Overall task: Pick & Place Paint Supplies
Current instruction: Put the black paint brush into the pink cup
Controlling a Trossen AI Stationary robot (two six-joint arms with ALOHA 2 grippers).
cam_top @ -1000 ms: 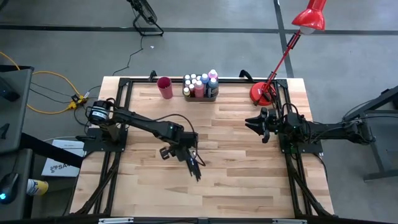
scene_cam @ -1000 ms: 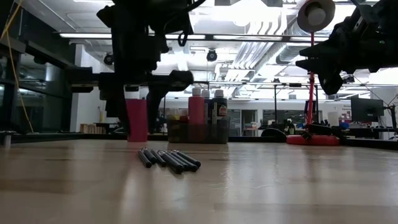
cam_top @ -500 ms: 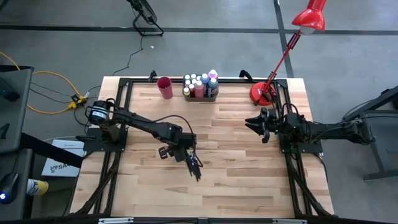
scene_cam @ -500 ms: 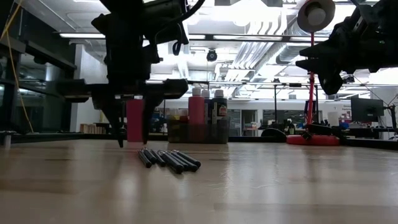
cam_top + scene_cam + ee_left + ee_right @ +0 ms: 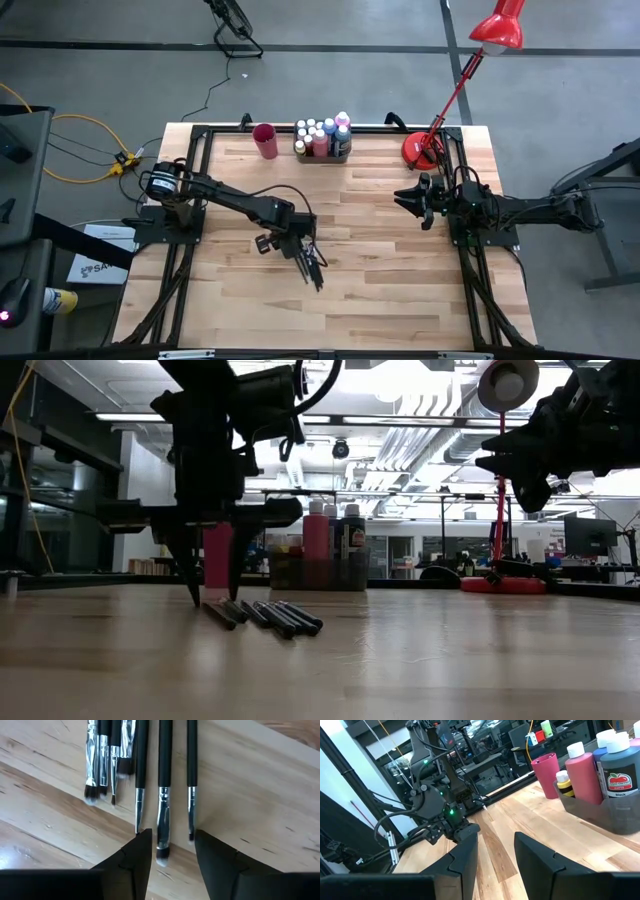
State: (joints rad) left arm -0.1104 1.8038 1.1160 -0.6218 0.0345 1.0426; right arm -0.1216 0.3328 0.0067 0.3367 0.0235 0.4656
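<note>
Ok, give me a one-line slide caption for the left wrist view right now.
Left end effector, fingers open, poised over a row of dark-handled paintbrushes lying on the wooden table, straddling one brush's bristle end.

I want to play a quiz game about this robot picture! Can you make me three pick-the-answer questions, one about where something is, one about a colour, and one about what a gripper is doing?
1. Where are the paint bottles?
A. In the grey tray at the far edge of the table
B. Scattered by the brushes
C. On the floor

2. What colour is the cup beside the tray?
A. Green
B. Red
C. White

3. How is the left gripper?
A. Up high, shut on a bottle
C. Out of sight
B. Down at the table, fingers open on either side of one brush

Answers:
1 A, the high view shows the bottles standing together in the tray.
2 B, the cup shows red from above.
3 B, the left wrist view shows a gap between the fingers with a brush tip lying in it, and the low view shows the fingertips at the tabletop.
</note>
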